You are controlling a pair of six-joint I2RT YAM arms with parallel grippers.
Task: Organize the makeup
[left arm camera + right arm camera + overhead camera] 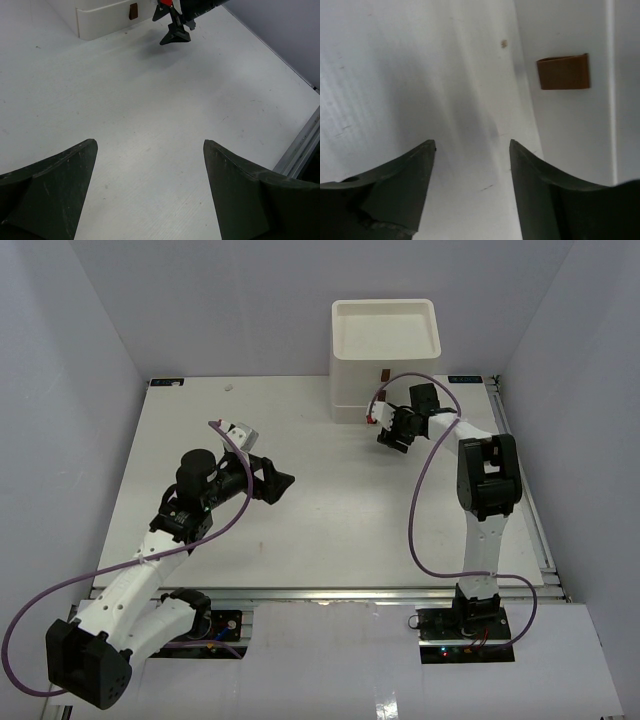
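The half-open, empty right hand [472, 142] should line up with the small brown handle [563, 71] on the white drawer box [350, 380] before pinching. The left hand [150, 142] is wide open.

Left gripper [150, 145] wide open: both dark fingers [55, 185] at the near edge of the frame, only bare white table [150, 95] showing between them. Far side: lower corner of the white box [105, 22], one brown handle [133, 11] on its front. Just right of it the right gripper [172, 25], dark with a red part [164, 2] up top, its lower finger close over the table with a shadow beneath. Metal rail [300, 150] runs along the table's right edge.
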